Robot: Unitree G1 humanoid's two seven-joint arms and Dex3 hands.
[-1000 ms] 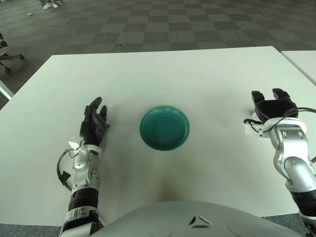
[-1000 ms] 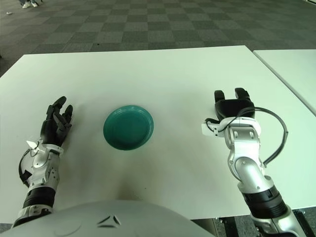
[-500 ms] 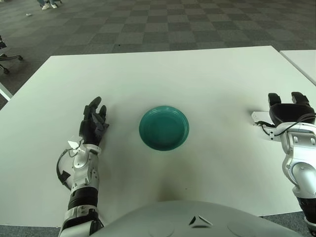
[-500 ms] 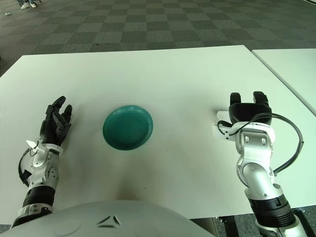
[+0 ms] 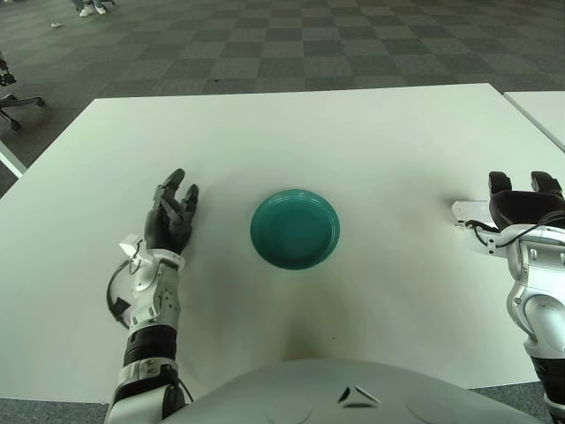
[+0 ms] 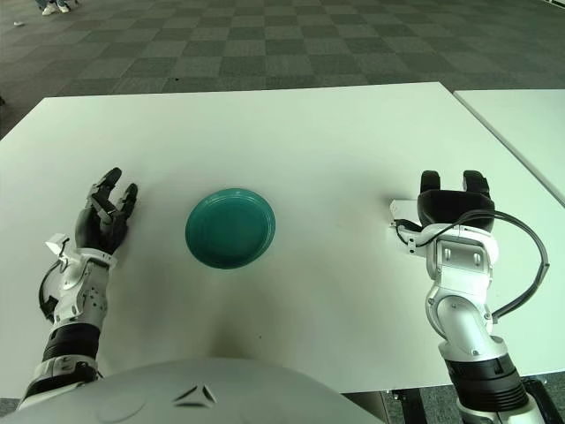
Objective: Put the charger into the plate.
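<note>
A wide white table (image 6: 291,132) carries everything. At its middle sits the green plate (image 6: 230,228), empty and awaiting the charger. The left hand (image 6: 106,216) shows well left of the plate, fingers spread, holding nothing (idle). The right hand (image 6: 452,201) hangs at the table's right side, fingers relaxed and ungrasping, just beside a small white block (image 6: 403,210), probably the charger, lying well apart from the plate.

Lower left of the frame: the left hand (image 5: 169,215) has black segmented fingers on a white-and-grey forearm with a black cable loop. Lower right: the right hand (image 6: 452,198), black, tops a glossy white wrist housing with small screws and looping black cable. A grey rounded torso fills the bottom edge.
</note>
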